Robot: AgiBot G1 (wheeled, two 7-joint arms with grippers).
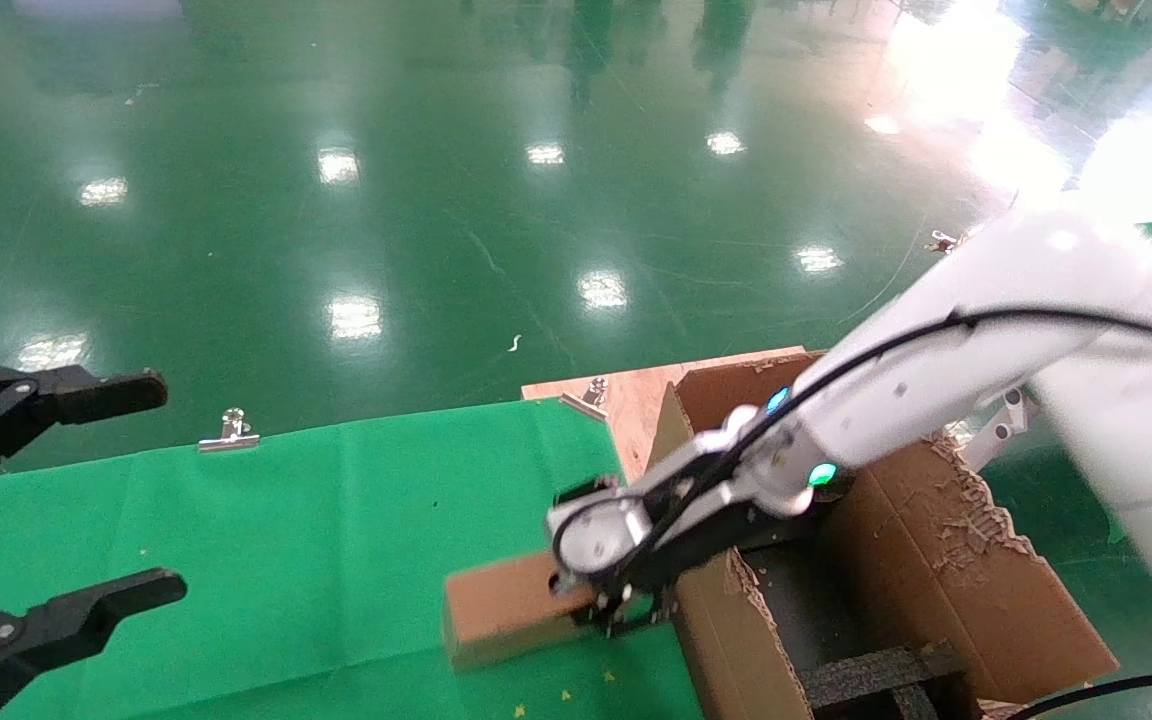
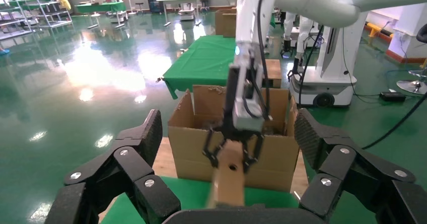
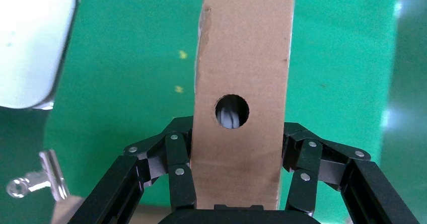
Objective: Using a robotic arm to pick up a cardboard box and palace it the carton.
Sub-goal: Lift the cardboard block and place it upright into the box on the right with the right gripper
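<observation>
Past our own left gripper, whose black fingers stand spread wide apart, we see the robotic arm reaching down in front of the carton. Its fingers clamp both broad sides of the cardboard box, narrow holed face toward us. The carton sits on the desk, beyond its green cloth.

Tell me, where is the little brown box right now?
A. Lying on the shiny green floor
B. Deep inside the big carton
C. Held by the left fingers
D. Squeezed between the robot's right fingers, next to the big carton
D: the right gripper is shut on the small box, its fingers pressing both sides, just beside the big carton, not inside it; the left gripper sits open, apart.
</observation>
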